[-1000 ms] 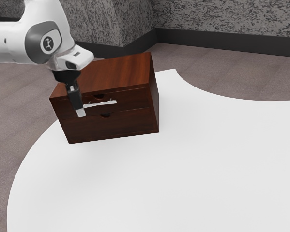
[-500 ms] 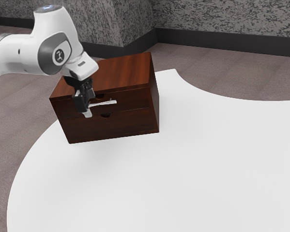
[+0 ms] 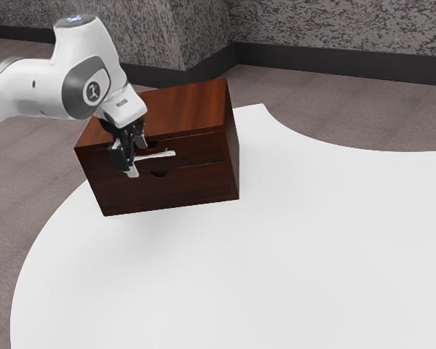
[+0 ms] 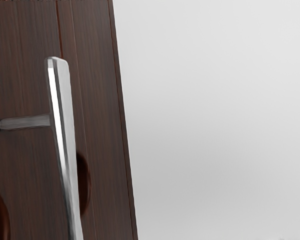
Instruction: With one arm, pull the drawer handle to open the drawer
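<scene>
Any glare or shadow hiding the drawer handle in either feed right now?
Exterior view: the drawer handle shows pale against the dark wooden cabinet, no glare; the gripper covers one end; a faint soft shadow lies on the white table before it. Wrist view: a bright highlight runs along one handle edge, outline distinct against the wood.

My arm [image 3: 39, 91] enters from the exterior view's left, its big white joint raised high and the last link bent down toward the exterior view's right. My wrist [image 3: 123, 109] slants downward. Below it my black pincer [image 3: 129, 163] hangs tilted, its tips low and angled slightly back toward the exterior view's left.
</scene>
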### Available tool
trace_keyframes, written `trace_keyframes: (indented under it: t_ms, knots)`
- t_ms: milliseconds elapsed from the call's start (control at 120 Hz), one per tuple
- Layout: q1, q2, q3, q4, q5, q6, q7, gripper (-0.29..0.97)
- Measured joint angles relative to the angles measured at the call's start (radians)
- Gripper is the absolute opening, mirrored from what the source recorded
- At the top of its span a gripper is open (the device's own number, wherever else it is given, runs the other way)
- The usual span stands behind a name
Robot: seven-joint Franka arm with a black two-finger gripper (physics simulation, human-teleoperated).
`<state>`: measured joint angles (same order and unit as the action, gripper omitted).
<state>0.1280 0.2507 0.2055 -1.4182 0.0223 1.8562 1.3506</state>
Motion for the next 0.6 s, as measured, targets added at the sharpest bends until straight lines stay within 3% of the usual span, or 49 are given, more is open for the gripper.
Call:
trace_keyframes:
  t_ms: [300,600]
  knots:
    - [0.001,0.0,0.0,-0.023,-0.002,0.024,0.04,0.49]
    - [0.005,-0.01,0.004,-0.043,-0.019,0.016,0.037,0.47]
